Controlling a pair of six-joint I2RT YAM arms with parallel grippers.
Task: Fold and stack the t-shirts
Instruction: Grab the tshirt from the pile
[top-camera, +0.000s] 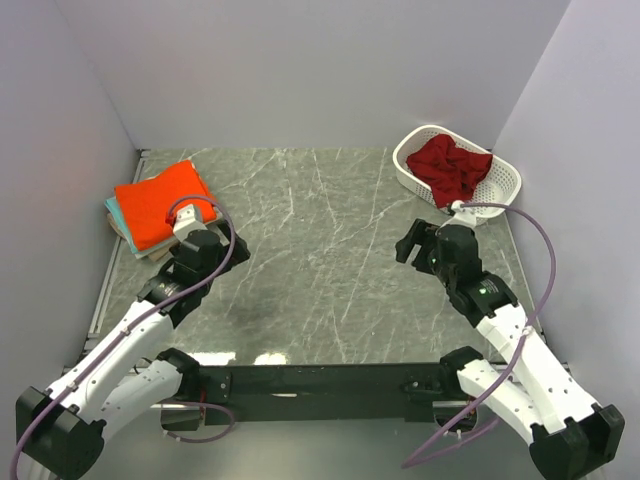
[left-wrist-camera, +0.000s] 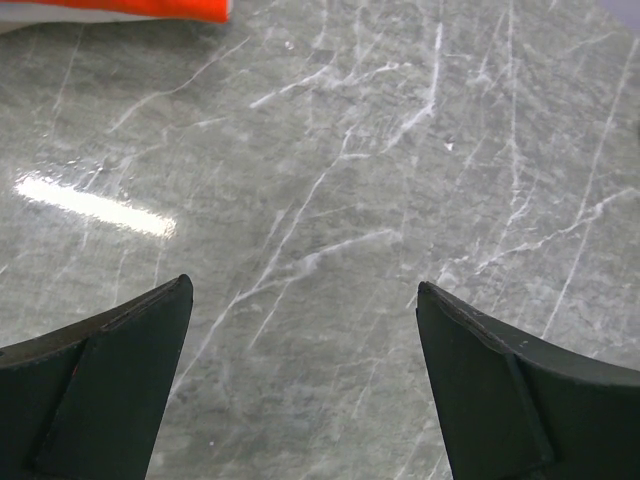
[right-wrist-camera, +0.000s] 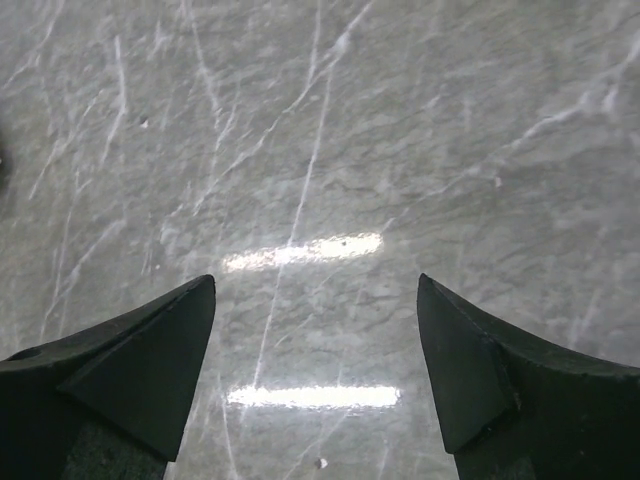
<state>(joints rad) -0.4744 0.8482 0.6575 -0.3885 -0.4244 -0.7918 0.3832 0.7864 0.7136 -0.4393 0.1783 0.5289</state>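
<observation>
The orange shirt (top-camera: 160, 205) is folded flat and lies at the far left of the tabletop (top-camera: 320, 260). It is on top of two other folded shirts. Only the edges of these show: the teal shirt (top-camera: 112, 212) peeks out on the left side, and the tan shirt (top-camera: 136, 249) peeks out at the near side. The red shirt (top-camera: 448, 167) is not folded. It sits in a crumpled heap inside the white basket (top-camera: 505, 182), which stands at the far right corner of the tabletop, well apart from the folded shirts. The left tool (left-wrist-camera: 302, 290) is just beside the near edge of the orange shirt. It is wide open with nothing in it. Its two dark fingers (left-wrist-camera: 100, 380) stand far apart, and only bare gray stone shows between them. A thin strip of the orange shirt shows at the top of the left wrist view. The right tool (right-wrist-camera: 315, 282) is over the tabletop, near the basket but on the side closer to the arms. It is wide open too and holds nothing. Bare tabletop with bright spots of light shows between its fingers. A purple cable (top-camera: 545, 250) loops along the right arm.
</observation>
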